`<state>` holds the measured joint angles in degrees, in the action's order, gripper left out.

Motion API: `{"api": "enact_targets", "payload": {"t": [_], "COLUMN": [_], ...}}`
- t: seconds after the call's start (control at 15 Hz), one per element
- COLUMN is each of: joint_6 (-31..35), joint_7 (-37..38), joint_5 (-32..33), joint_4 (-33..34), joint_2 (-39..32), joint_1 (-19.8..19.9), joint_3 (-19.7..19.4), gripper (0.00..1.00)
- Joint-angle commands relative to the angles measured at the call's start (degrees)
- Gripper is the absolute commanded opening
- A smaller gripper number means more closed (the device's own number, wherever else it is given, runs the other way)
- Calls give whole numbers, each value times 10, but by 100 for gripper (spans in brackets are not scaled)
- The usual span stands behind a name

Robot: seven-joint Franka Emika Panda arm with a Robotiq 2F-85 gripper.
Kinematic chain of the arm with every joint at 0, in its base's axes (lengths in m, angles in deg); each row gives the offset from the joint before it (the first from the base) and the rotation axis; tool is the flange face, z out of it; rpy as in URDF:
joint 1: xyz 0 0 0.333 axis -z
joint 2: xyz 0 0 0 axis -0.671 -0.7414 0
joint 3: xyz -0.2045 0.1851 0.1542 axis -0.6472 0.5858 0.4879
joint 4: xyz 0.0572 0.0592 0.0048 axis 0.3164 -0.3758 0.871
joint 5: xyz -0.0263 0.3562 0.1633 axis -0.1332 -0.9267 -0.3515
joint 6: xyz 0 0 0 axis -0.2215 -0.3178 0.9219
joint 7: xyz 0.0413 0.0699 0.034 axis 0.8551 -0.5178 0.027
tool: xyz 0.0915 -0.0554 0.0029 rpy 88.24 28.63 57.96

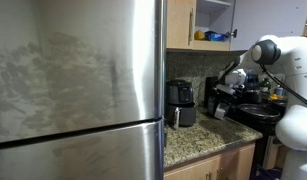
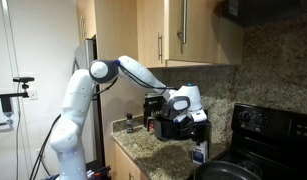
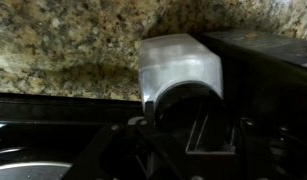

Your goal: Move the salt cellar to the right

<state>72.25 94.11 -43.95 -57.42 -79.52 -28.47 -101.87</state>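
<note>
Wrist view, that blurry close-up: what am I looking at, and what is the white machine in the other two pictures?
The white machine is a jointed robot arm. Two pictures come from cameras standing in the kitchen; the close-up comes from a camera on its wrist. Its end effector, the grasping part, hangs over a granite counter, right at a small whitish salt cellar. It is gripping it. A black air fryer stands nearby.
</note>
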Motion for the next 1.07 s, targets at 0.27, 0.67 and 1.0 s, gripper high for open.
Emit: {"api": "enact_targets", "payload": {"t": [0.27,0.67,1.0], "joint_6": [7,-40,10], "joint_7": [-4,-14,8], "joint_5": [-36,22,15], "joint_4": [23,8,55], "joint_2": [-19,5,-36], "joint_1": [0,-20,-36], "joint_3": [4,3,12], "gripper": [62,37,37]}}
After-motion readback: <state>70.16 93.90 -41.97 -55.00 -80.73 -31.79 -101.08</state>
